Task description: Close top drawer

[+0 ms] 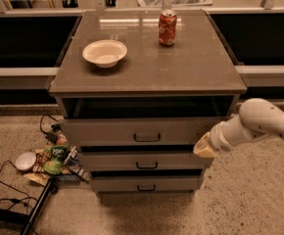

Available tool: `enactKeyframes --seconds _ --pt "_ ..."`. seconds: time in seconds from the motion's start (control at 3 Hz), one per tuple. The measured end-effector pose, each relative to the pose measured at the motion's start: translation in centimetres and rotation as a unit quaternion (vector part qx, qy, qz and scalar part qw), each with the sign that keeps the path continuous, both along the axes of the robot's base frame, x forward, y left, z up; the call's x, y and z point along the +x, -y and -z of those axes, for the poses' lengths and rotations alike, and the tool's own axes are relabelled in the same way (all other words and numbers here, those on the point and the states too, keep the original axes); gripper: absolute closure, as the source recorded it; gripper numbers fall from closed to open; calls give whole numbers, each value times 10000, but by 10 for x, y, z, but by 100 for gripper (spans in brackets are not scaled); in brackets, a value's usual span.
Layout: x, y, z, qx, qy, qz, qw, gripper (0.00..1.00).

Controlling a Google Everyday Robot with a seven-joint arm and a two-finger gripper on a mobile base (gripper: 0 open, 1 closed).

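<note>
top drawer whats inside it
Only a dark strip of the top drawer interior shows, with nothing visible; the cabinet top covers the rest. The gripper sits at the drawer's right front corner.

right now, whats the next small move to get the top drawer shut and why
Probably a short push straight in toward the cabinet. The gripper is at the right end of the top drawer front, and a dark strip of the drawer's inside shows under the cabinet top, so it is not shut yet. The contact is right of the handle, so push gently.
</note>
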State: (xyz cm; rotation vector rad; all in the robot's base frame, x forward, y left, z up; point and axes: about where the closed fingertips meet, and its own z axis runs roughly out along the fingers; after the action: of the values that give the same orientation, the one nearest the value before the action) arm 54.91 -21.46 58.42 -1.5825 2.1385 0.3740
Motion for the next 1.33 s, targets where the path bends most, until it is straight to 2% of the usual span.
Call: enactKeyframes --seconds 0.33,0.67,1.0,1.33 --pt "38 19 -6 31 72 112 9999 100" --pt "34 17 -5 18 50 93 9999 100" --pt "-1 4 -5 -125 -113 -59 9998 100" --pt "-57 -6 -16 -478 -355 -311 9977 100"
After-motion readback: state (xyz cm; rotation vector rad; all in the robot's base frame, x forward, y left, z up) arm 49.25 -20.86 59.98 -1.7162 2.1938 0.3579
